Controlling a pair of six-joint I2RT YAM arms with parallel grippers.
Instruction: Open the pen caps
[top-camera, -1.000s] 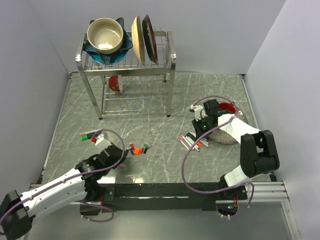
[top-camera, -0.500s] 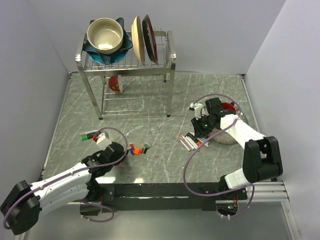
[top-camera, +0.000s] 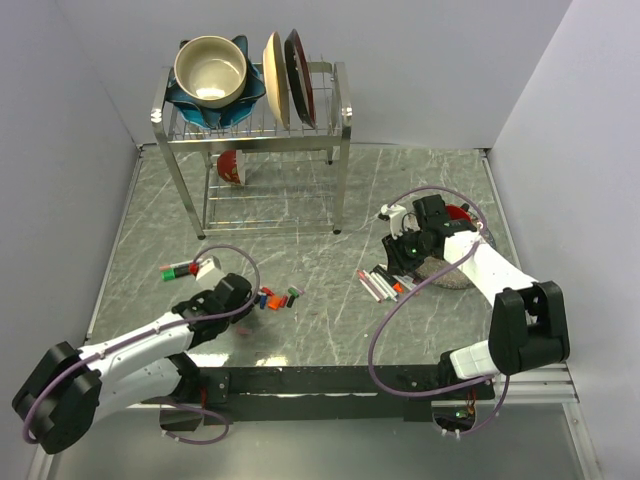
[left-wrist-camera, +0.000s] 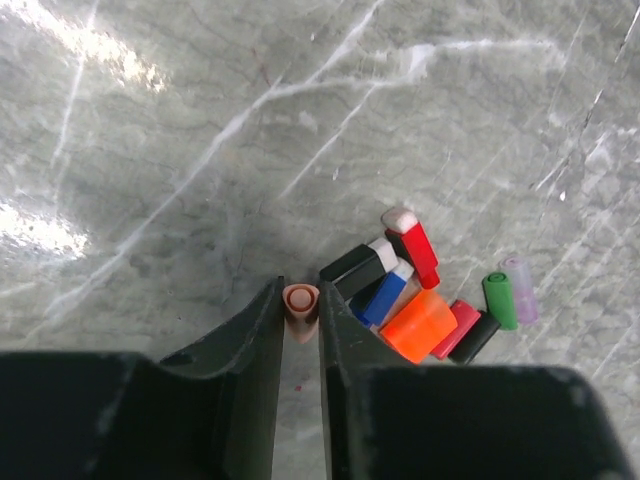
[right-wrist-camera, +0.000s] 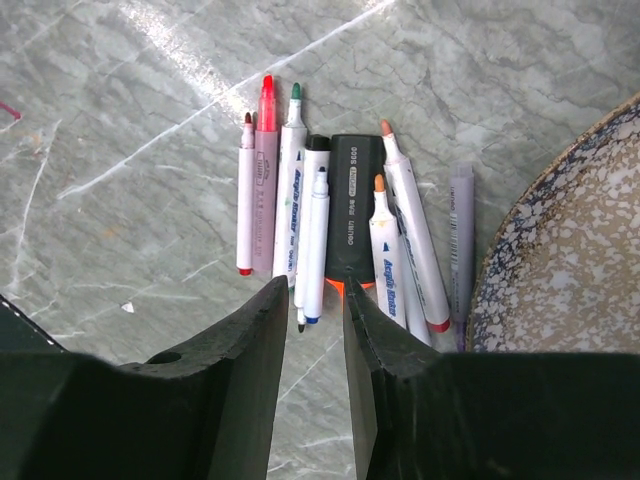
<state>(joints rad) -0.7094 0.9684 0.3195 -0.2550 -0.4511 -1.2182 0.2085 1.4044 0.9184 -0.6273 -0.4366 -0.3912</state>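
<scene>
Several loose pen caps (left-wrist-camera: 420, 300), red, blue, black, orange, green and lilac, lie in a heap (top-camera: 278, 298) left of the table's middle. My left gripper (left-wrist-camera: 300, 290) (top-camera: 247, 296) sits low at the heap's left edge, shut on a peach pen cap (left-wrist-camera: 300, 303) that touches both fingertips. Uncapped pens (right-wrist-camera: 340, 220) lie side by side in a row (top-camera: 385, 285) beside a speckled plate. My right gripper (right-wrist-camera: 315, 290) (top-camera: 398, 268) hovers over their near ends, open by a narrow gap with nothing in it.
The speckled plate (right-wrist-camera: 570, 250) (top-camera: 450, 272) borders the pens on the right. A metal dish rack (top-camera: 250, 130) with a bowl and plates stands at the back. A few pens (top-camera: 180, 270) lie at the far left. Purple cables loop over both arms.
My left gripper has moved slightly forward to the cap heap, carrying the peach cap, and its jaws have eased a little. The right gripper shifted slightly over the pens.
</scene>
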